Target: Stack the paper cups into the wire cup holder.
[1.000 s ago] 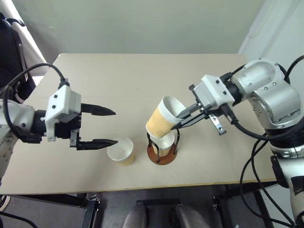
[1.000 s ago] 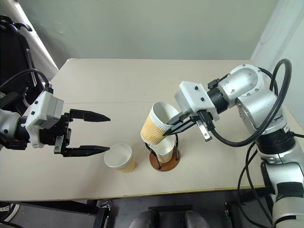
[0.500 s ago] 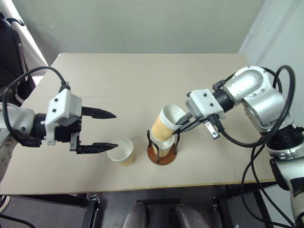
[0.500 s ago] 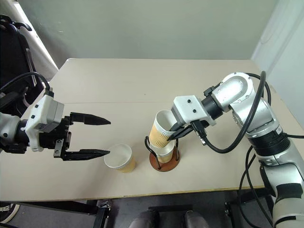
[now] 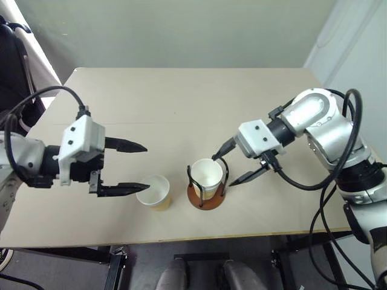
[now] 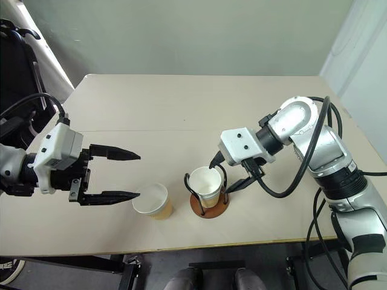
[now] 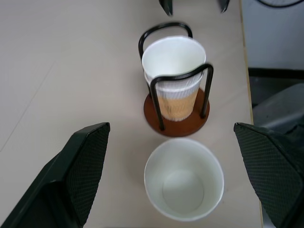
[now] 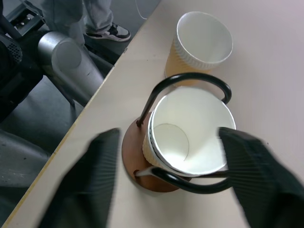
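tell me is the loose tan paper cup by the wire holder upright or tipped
Upright. The loose tan paper cup stands on its base on the beige table, white open mouth facing up, beside the black wire cup holder.

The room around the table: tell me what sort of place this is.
Probably a lab or test room, not a home. A plain beige table stands against a bare wall, carrying little but paper cups and a wire cup holder, with loose cables hanging alongside.

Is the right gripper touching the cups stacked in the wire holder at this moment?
Apart. In the left eye view the right gripper stands open, its fingers either side of the stacked cups, table showing between.
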